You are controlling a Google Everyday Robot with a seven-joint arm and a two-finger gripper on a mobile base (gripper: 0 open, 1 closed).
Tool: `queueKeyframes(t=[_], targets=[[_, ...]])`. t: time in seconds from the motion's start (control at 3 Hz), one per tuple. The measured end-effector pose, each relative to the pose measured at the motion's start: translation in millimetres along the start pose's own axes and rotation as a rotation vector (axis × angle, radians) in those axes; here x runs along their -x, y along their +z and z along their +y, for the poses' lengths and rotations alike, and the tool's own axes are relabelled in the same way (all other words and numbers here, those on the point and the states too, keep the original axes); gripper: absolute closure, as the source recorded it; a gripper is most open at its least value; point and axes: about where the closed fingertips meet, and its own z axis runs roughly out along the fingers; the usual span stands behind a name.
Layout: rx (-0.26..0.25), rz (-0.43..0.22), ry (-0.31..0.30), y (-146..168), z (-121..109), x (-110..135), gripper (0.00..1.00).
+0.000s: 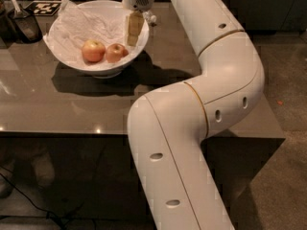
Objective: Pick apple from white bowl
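We see the white bowl (pixel 102 71) standing on a dark glossy table (pixel 72 107), lined with crumpled white paper (pixel 76 25). Inside it, toward the near side, lie two fruits close together: the apple (pixel 115 52), the smaller and more evenly red one, sits right of the bowl's middle, and a larger apple with orange-yellow patches (pixel 93 51) sits just to its left. The gripper (pixel 134 30) hangs over the right part of the bowl, pointing down, its tip just above and to the right of the apple; we cannot tell whether it touches the fruit, but it is spread open. The white arm (pixel 211 80) bends back from the bowl toward the near right. Left of the bowl stands a small dark container (pixel 26 27) with a utensil (pixel 11 0) in it.
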Motion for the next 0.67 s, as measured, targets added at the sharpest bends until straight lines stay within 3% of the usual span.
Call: queueKeyframes(t=[0.67], targets=[[0.067,0.021,-0.003,34.1,6.9,2.3,0.11]])
